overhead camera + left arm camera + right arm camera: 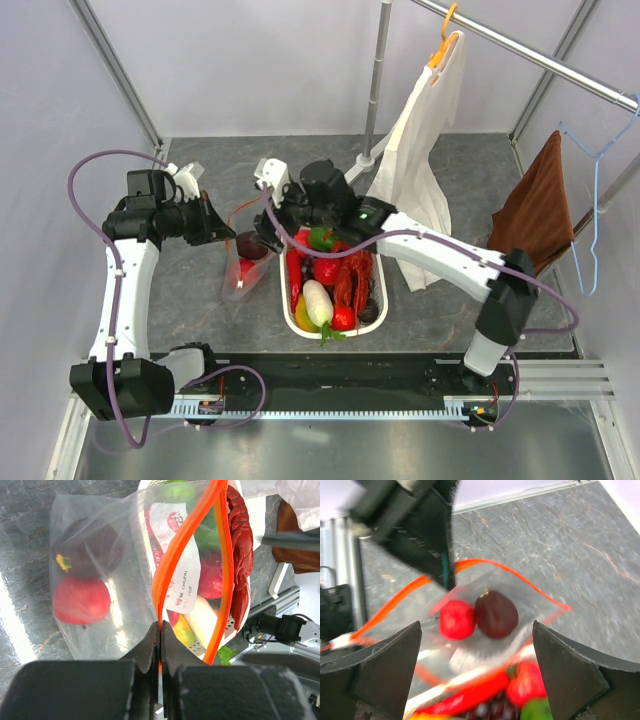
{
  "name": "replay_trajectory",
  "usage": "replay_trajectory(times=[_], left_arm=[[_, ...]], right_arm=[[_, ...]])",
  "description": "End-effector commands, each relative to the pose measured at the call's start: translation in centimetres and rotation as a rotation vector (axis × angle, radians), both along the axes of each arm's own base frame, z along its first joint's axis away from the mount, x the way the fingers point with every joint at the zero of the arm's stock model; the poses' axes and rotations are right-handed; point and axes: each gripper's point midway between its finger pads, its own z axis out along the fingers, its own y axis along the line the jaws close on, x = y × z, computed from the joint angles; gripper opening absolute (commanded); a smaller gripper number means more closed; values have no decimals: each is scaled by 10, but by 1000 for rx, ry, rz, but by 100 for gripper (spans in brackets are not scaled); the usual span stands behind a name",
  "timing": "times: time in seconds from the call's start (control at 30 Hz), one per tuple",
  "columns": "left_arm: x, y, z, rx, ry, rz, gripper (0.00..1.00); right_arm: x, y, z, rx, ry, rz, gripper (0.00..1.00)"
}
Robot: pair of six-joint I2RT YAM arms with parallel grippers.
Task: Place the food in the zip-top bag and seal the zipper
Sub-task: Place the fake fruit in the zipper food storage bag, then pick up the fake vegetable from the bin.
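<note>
film this thin should be light, limp and slippery, so the zip-top bag [100, 580] is best taken by its stiffer zipper [172, 565]. left gripper [160, 640] is clamped on 1 end of that strip, holding the bag just left of the white basket [283, 300]. right gripper [477, 650] hangs spread wide and empty over the bag's mouth, beside the basket. 2 pieces lie inside: red fruit [456, 620] and dark purple bulb [496, 614]. remaining food [335, 285] sits in the basket, glossy and likely to slip.

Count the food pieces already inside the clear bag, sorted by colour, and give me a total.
Red: 1, the round red fruit
Dark purple: 1, the purple bulb
Total: 2, lying side by side and touching in the zip-top bag
</note>
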Motion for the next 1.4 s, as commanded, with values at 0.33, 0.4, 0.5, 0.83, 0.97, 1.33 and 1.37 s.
replay_trajectory(times=[0.33,0.4,0.5,0.83,0.97,1.33,1.37], left_arm=[[1,2,11,3,-38,26,2],[1,4,9,9,-35,33,2],[1,6,8,21,-34,43,2],[5,8,5,30,-25,57,2],[5,9,3,30,-21,59,2],[7,9,6,23,-25,70,2],[8,9,7,20,-25,73,2]], right_arm=[[-113,-149,-18,-299,356,-85,82],[-119,-146,-28,-318,477,-139,76],[-126,-132,-25,-334,582,-135,73],[-134,-116,-53,-513,744,-149,78],[-120,-111,-69,-533,773,-279,83],[-101,-115,-105,-599,748,-568,98],[-104,-114,-110,-609,751,-571,98]])
